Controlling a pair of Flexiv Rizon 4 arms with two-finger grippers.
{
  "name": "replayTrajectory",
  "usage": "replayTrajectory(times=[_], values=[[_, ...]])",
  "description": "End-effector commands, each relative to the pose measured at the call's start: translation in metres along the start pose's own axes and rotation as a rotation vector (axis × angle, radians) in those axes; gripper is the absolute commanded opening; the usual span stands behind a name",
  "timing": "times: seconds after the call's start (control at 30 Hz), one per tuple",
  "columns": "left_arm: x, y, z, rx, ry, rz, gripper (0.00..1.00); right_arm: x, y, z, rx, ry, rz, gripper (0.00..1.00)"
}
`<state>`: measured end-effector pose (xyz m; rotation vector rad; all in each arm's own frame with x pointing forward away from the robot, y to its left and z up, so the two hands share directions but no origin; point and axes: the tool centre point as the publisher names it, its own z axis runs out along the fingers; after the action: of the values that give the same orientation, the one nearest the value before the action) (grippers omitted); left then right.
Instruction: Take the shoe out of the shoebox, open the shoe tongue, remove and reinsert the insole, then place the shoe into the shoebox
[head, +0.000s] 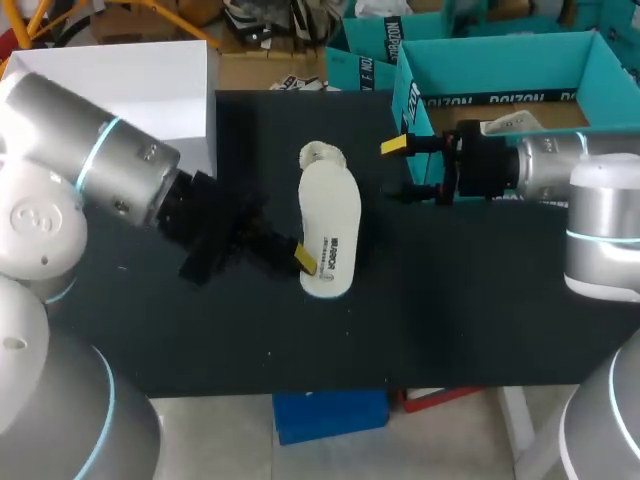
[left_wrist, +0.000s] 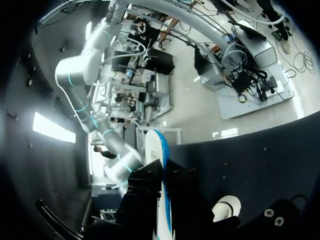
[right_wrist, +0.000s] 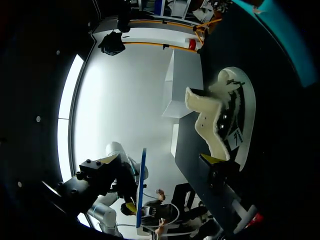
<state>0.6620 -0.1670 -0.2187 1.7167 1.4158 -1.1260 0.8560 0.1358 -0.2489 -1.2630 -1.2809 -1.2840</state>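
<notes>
A white insole (head: 332, 215) hangs flat above the black table, and my left gripper (head: 303, 258) is shut on its heel end. In the left wrist view the insole (left_wrist: 159, 145) shows edge-on, white over blue, between the black fingers of that gripper (left_wrist: 164, 181). The cream fuzzy shoe (head: 322, 154) lies under the insole, mostly hidden. The right wrist view shows the shoe (right_wrist: 225, 115) upright with its white sole down, and the insole (right_wrist: 142, 185) as a thin blue line. My right gripper (head: 410, 168) (right_wrist: 160, 161) stands wide open beside the shoe, holding nothing.
The teal shoebox (head: 500, 48) stands open at the back right behind my right arm, its rim (right_wrist: 280, 35) beside the shoe. A white box (head: 140, 80) sits at the back left. The table's front edge (head: 330, 385) runs well below the insole.
</notes>
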Motion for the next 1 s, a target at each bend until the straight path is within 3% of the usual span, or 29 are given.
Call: replayTrajectory(times=[0.03, 0.33, 0.7, 1.0], values=[[0.040, -0.016, 0.005, -0.140, -0.154, 0.052, 0.00, -0.001, 0.000, 0.001, -0.002, -0.001, 0.000, 1.00], [0.074, 0.015, 0.019, -0.172, -0.173, 0.091, 0.00, -0.001, 0.000, 0.001, -0.002, -0.001, 0.000, 1.00], [0.077, 0.076, 0.020, -0.179, -0.148, 0.148, 0.00, -0.001, 0.000, 0.001, -0.002, -0.001, 0.000, 1.00], [0.073, 0.102, 0.007, -0.209, -0.117, 0.167, 0.00, -0.001, 0.000, 0.001, -0.002, -0.001, 0.000, 1.00]])
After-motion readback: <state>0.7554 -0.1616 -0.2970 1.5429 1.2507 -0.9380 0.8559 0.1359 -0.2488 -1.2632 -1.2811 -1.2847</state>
